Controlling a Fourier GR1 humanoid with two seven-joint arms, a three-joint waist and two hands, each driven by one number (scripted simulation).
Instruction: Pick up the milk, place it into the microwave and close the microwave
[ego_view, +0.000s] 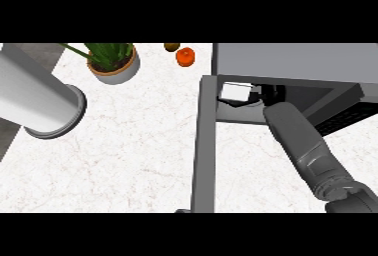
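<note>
The robot's right forearm (306, 145) stretches from the counter's (133, 150) near edge into the open microwave (295, 65) at the far right corner, its door (205, 145) swung out toward the viewer. Inside the cavity, the right hand (272, 93) sits against the white milk (236, 91) carton; whether its fingers are curled on the carton or released cannot be told from this angle. The carton looks set just within the opening, so the sound move is to let go cleanly, draw the hand straight out without dragging the milk, then push the door to. Farther off, a potted plant (112, 62) and an orange (185, 56) stand along the counter's far edge.
</note>
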